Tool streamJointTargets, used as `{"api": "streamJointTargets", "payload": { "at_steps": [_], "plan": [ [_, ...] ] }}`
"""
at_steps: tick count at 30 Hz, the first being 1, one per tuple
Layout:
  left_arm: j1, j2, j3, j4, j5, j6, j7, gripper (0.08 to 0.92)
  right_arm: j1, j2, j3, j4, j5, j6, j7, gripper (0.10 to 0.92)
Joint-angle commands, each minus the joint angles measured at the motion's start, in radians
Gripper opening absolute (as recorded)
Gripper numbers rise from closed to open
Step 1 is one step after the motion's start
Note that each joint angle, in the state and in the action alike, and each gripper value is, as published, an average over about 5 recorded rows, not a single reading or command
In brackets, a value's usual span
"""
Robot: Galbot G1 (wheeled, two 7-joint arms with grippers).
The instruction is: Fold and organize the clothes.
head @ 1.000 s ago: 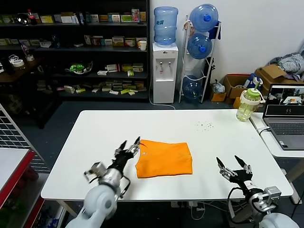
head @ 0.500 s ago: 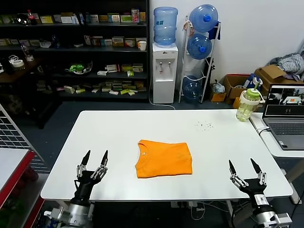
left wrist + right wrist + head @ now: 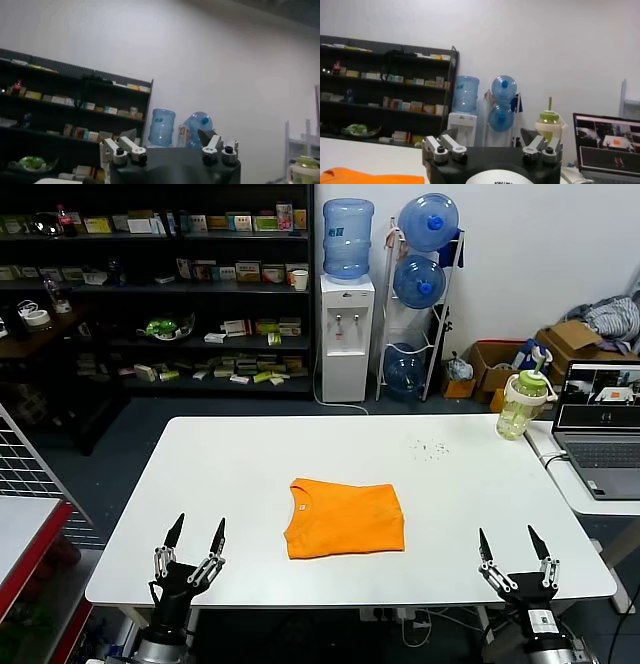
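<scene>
The orange T-shirt [image 3: 346, 518] lies folded into a rectangle in the middle of the white table [image 3: 230, 474], round neck toward the left. Its edge also shows low in the right wrist view [image 3: 365, 177]. My left gripper [image 3: 196, 536] is open and empty, fingers pointing up, at the table's front left edge, well left of the shirt. My right gripper [image 3: 511, 545] is open and empty, fingers up, at the front right edge, right of the shirt. In the left wrist view the left gripper [image 3: 167, 138] shows open; the shirt is out of that view. The right gripper [image 3: 490, 136] shows open too.
A green-lidded bottle [image 3: 524, 403] and an open laptop [image 3: 598, 431] stand at the table's far right. A water dispenser [image 3: 347, 334], spare water bottles [image 3: 424, 274] and dark shelves [image 3: 150, 284] are behind the table. A red-edged cart [image 3: 25, 554] is at the left.
My left gripper has let go of the shirt's left edge and drawn back to the table's front left edge. My right gripper has risen slightly higher. The shirt lies still.
</scene>
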Motion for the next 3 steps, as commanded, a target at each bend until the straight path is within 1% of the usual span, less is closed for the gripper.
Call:
{"api": "streamJointTargets", "payload": {
  "at_steps": [1, 3],
  "plan": [
    [0.033, -0.053, -0.014, 0.003, 0.076, -0.053, 0.020, 0.823, 0.000, 0.049, -0.001, -0.001, -0.047, 0.047, -0.016, 0.823],
    [0.032, -0.053, -0.014, 0.006, 0.080, -0.055, 0.018, 0.823, 0.001, 0.048, -0.001, -0.002, -0.048, 0.047, -0.016, 0.823]
  ]
}}
